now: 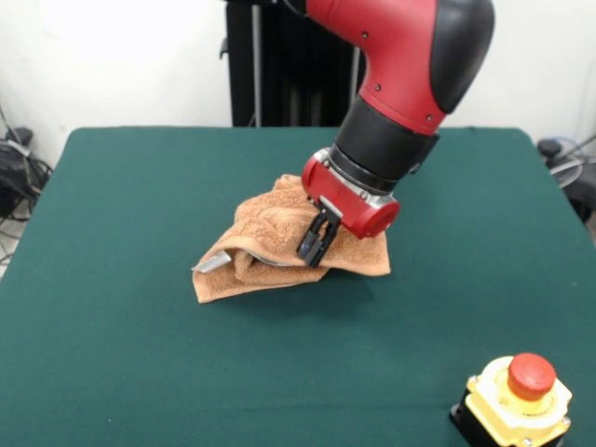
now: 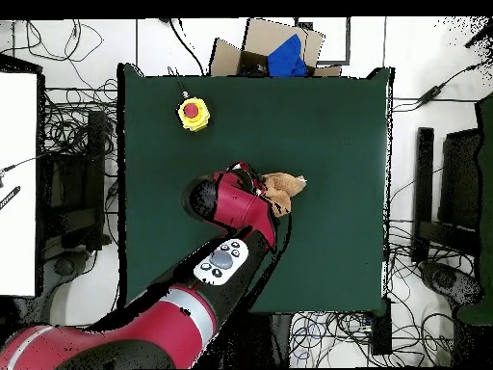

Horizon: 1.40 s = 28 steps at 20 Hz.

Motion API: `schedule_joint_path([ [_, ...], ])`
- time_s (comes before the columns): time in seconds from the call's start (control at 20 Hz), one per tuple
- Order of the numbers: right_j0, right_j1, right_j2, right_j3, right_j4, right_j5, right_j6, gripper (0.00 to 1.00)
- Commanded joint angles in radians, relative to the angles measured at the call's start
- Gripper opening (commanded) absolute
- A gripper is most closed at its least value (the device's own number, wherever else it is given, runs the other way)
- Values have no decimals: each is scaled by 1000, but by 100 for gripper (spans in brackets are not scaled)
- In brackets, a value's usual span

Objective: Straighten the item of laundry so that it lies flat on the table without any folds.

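The item of laundry (image 1: 270, 233) is an orange-tan towel lying crumpled in a heap with several folds near the middle of the green table (image 1: 121, 214). A shiny silver-grey metal object sticks out at its left corner. My gripper (image 1: 317, 247) comes down tilted over the towel's front right part, its black fingers close together and holding nothing. In the overhead view the towel (image 2: 286, 183) shows just beyond the red wrist (image 2: 236, 198), which hides the fingers; the table (image 2: 327, 125) spreads wide around it.
A yellow box with a red stop button (image 1: 521, 396) stands at the table's front right corner, also visible as the button box (image 2: 193, 113) from above. A cardboard box (image 2: 279, 48) sits past the table's edge. Cables lie on the floor around the table.
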Motion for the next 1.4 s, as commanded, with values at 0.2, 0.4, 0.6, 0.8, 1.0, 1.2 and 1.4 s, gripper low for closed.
schedule_joint_path([
  [0.2,22,14,120,48,18,67,186,0],
  [0.4,52,-15,95,48,29,144,205,0],
  [0.6,86,-62,70,55,27,242,219,0],
  [0.8,104,-112,58,59,21,330,226,0],
  [1.0,118,-140,47,57,22,387,238,0],
  [1.2,116,-145,55,48,27,397,241,0],
  [1.4,100,-133,76,51,27,340,226,0],
])
